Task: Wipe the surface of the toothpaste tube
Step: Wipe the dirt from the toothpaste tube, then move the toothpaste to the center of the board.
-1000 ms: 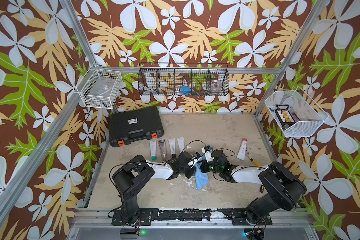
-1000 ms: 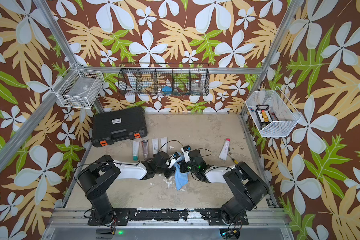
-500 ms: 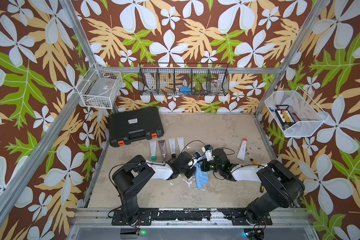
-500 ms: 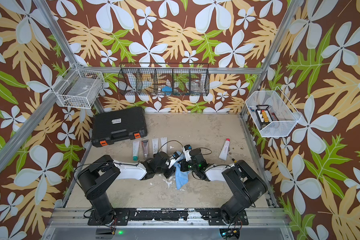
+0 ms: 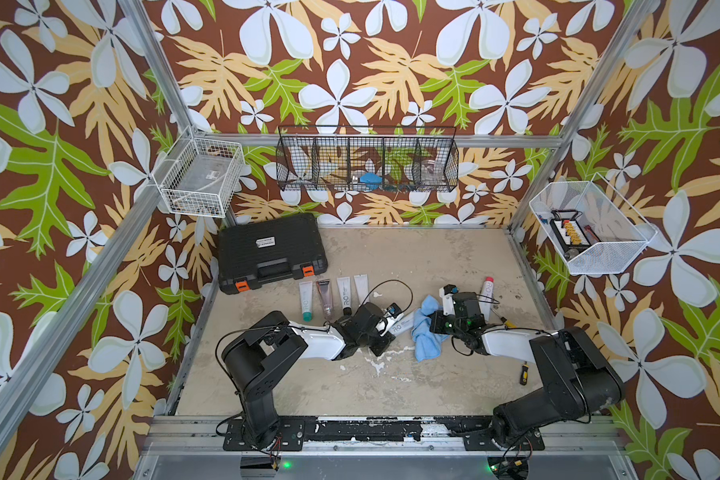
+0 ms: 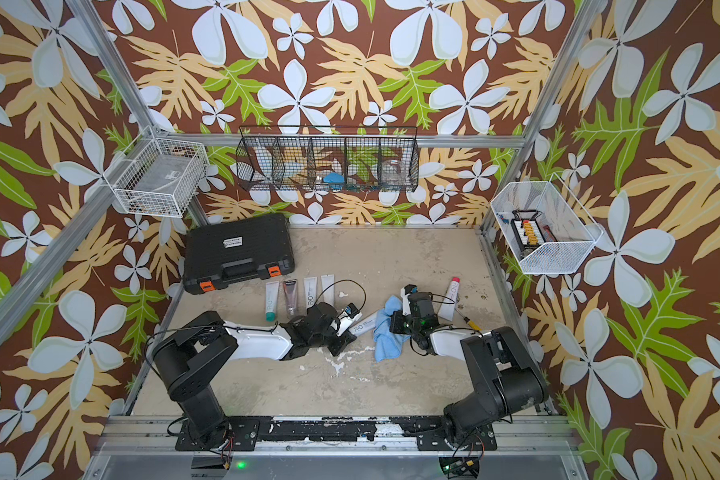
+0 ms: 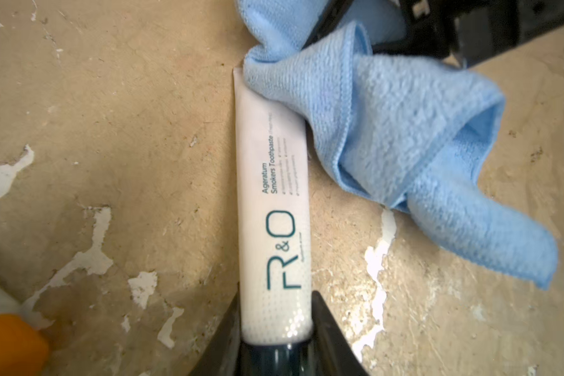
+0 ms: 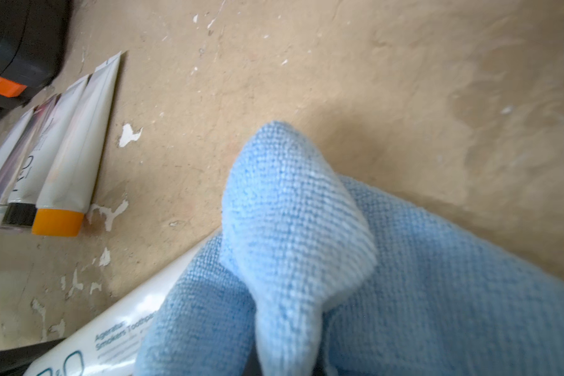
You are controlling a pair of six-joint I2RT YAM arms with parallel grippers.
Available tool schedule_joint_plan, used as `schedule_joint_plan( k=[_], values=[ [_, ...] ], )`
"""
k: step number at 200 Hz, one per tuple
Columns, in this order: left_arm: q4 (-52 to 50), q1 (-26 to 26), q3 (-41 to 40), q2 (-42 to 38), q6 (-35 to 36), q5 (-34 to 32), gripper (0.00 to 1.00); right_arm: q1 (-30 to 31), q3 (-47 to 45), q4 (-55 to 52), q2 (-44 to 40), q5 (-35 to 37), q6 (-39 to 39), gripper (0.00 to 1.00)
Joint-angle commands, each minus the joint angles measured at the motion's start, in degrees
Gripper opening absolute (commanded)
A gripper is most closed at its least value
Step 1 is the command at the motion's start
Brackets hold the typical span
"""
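A white toothpaste tube [image 7: 272, 211] with teal lettering lies flat on the table, between the two arms in both top views [image 5: 402, 328] [image 6: 364, 325]. My left gripper [image 7: 276, 302] is shut on its dark cap end. A crumpled blue cloth [image 7: 404, 146] covers the tube's flat crimped end and trails onto the table. My right gripper [image 8: 287, 358] is shut on a fold of the cloth [image 8: 306, 244], which hides its fingertips. The tube [image 8: 111, 335] shows beside the cloth. In a top view the cloth [image 5: 427, 332] lies just left of the right wrist.
A black tool case [image 5: 271, 251] sits at the back left. A row of several tubes [image 5: 333, 297] lies in front of it. A red-capped tube [image 5: 486, 295] and a small screwdriver [image 5: 524, 372] lie to the right. Wire baskets hang on the walls.
My right gripper has dragged the cloth to the right along the tube, toward its crimped end, baring more of the tube. The left gripper has held still.
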Motion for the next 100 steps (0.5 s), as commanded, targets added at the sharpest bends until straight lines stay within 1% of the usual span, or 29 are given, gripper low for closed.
schedule_joint_plan(
  k=[1, 20, 44, 74, 85, 100],
  values=[
    [2.2, 0.3, 0.8, 0.5, -3.0, -0.8, 0.14, -0.2, 1.3, -4.3, -2.9, -0.9, -1.6, 0.00],
    [2.0, 0.4, 1.9, 2.0, -6.9, -3.2, 0.13, -0.2, 2.3, -6.8, -7.9, -0.1, -0.9, 0.00],
    [2.1, 0.4, 2.5, 2.7, -14.6, -7.4, 0.13, -0.8, 4.5, -11.5, -14.2, 1.7, -0.7, 0.00],
    [0.5, -0.1, 4.0, 2.8, -26.1, -15.5, 0.13, -2.9, 6.7, -15.4, -21.8, 2.7, -0.1, 0.00],
    [-2.5, -0.4, 5.8, 3.2, -31.1, -19.9, 0.13, -3.4, 7.4, -16.6, -24.1, 3.0, 0.0, 0.00],
    [-5.8, -0.5, 7.8, 4.3, -36.9, -23.5, 0.12, -3.9, 8.6, -18.1, -26.5, 4.2, -0.2, 0.00]
  ],
)
